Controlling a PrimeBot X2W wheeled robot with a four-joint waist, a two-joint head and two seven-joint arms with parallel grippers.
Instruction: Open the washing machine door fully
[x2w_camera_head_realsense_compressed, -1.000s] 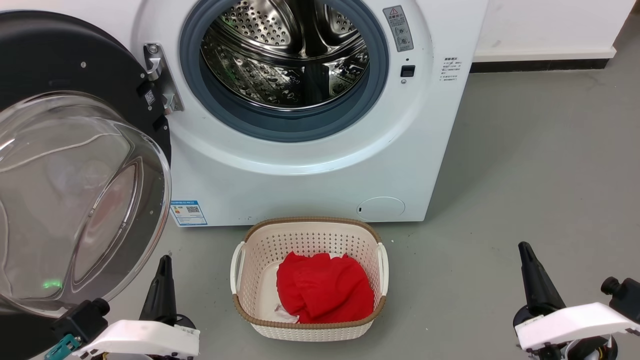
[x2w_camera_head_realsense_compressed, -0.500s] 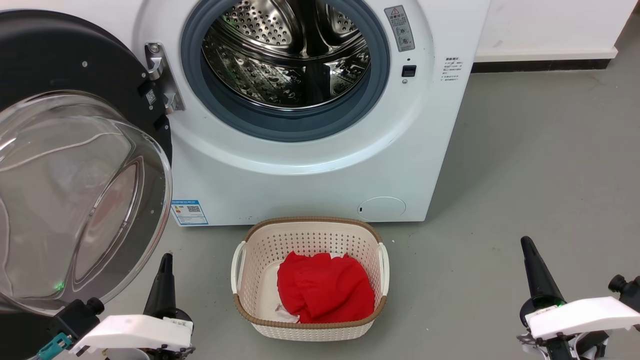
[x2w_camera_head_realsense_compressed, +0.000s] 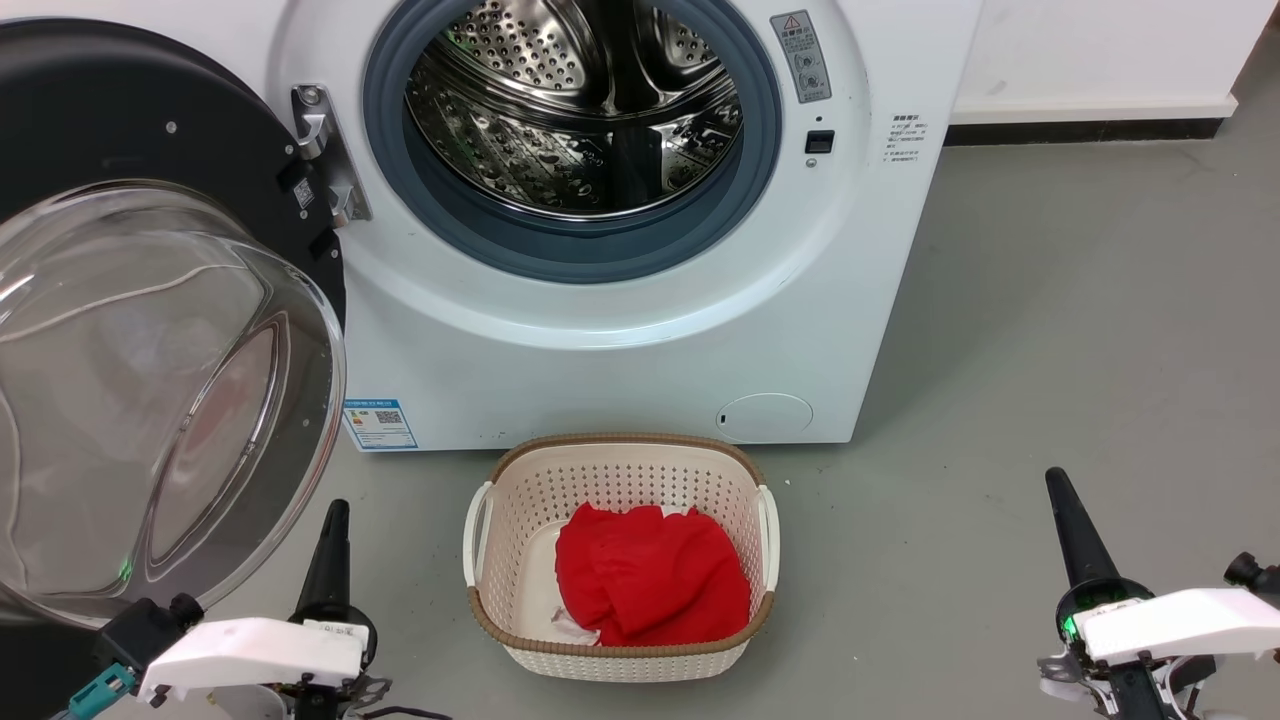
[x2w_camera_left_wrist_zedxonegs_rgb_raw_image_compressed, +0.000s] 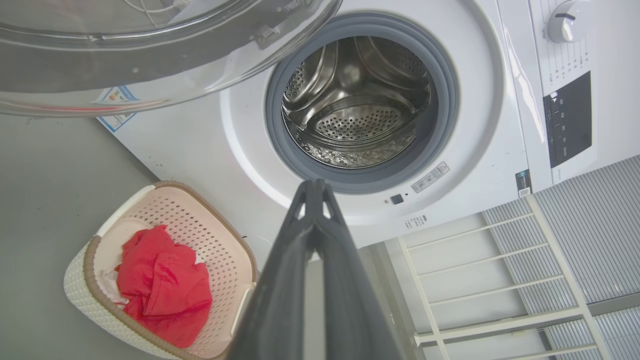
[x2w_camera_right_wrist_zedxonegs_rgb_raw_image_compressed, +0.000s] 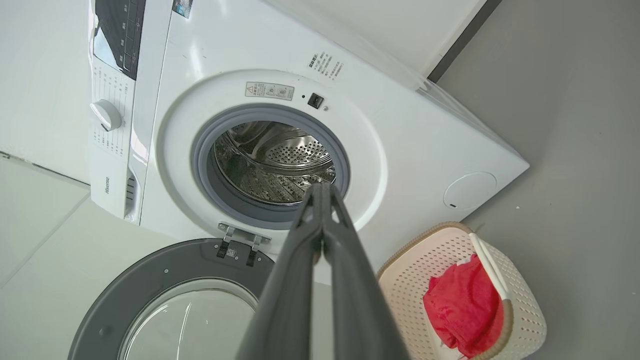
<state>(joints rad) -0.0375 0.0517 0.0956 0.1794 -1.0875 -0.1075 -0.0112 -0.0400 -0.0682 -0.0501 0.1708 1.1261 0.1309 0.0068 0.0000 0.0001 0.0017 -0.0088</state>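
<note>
Hanging at 9 o'clock of the drum mouth, the washing machine door (x2w_camera_head_realsense_compressed: 160, 380) stands swung out on its hinge from the washing machine (x2w_camera_head_realsense_compressed: 620, 330), glass bowl toward the camera. It looks fully open or close to it, so the task is likely near done. Left gripper (x2w_camera_head_realsense_compressed: 335, 520) at 7 o'clock in head view, fingers pressed together, empty, near the door's lower rim, fingers not touching it. Right gripper (x2w_camera_head_realsense_compressed: 1060, 495) at 5 o'clock, pressed together too, empty, well apart from everything. Risk: raising the left arm could clip the bowl and knock the door toward shut, and a loose hinge could let it drift. Basket (x2w_camera_head_realsense_compressed: 520, 470) with red cloth (x2w_camera_head_realsense_compressed: 650, 575) at 6 o'clock, near the machine front. Door's left part is cut off by the frame edge. Exact opening angle and handle are hard to make out.
</note>
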